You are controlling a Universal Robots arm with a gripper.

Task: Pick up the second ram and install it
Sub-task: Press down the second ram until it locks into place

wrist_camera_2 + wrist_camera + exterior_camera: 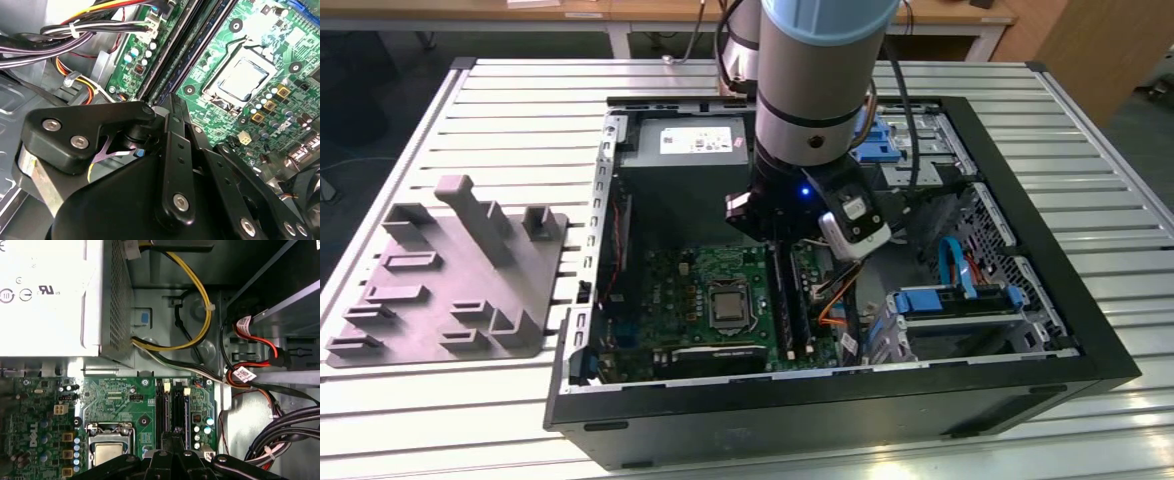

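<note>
A slatted metal desk (1067,120) is seen carrying an open PC case (841,405), with a grey printed fixture (447,275) set toward the desk's edge at the exterior view's left. Inside the case a grey PSU (680,145) sits at the far end, and the green motherboard (707,290) lies nearer the front wall.

The gripper (781,240) is lowered into the case, directly over the black memory slots (170,407), just beside the CPU socket (107,450). The step in hand is judged to be the install: the second ram (782,290) appears as a long dark strip running down from the gripper along the slots, approx. in line w/ them. Whether it is fully seated can't be told.

Fingers (175,150) are drawn close together in both wrist views, w/ their tips at the near end of the slot row; they are fully shut, w/ no stick held between them. The next move is judged to call for a straight, even press w/ the stick kept square to its slot, so that it isn't forced in at a tilt.
</note>
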